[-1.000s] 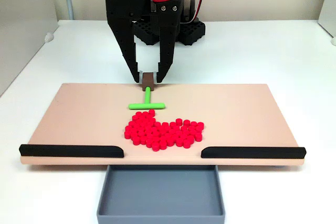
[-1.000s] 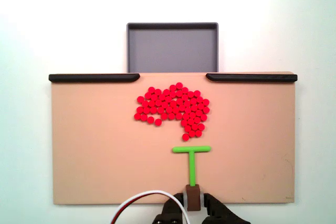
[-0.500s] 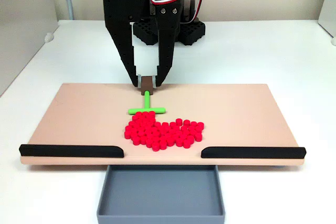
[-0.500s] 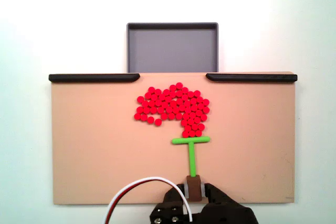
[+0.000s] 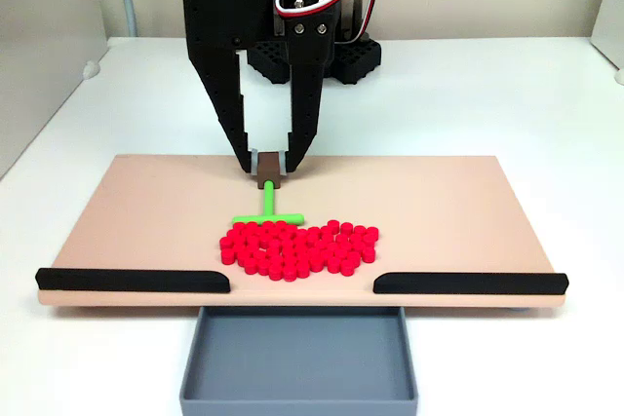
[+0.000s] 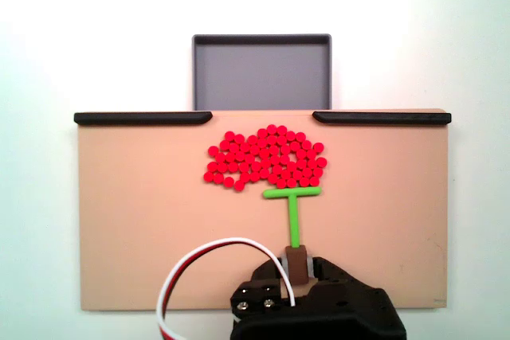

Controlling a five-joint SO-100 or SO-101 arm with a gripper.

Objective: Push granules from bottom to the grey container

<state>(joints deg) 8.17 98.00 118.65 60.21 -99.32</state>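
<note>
A cluster of small red granules (image 5: 297, 246) (image 6: 265, 158) lies on the tan board (image 5: 439, 202) (image 6: 143, 228), just short of the gap between two black strips. The green T-shaped stick (image 5: 267, 209) (image 6: 292, 205) has its crossbar pressed against the cluster's edge farthest from the tray. My black gripper (image 5: 267, 172) (image 6: 296, 264) is shut on the brown block at the stick's stem end. The grey container (image 5: 298, 356) (image 6: 261, 73) sits beyond the gap, holding nothing.
Two black strips (image 5: 132, 281) (image 5: 470, 283) line the board's edge on either side of the gap, seen in both fixed views (image 6: 143, 118) (image 6: 381, 118). A white table (image 5: 487, 94) surrounds the board. A red and white cable (image 6: 191, 264) loops from the arm.
My gripper has moved toward the grey container with the stick. The crossbar reached the cluster and pushed the trailing granules in, compacting and widening the pile.
</note>
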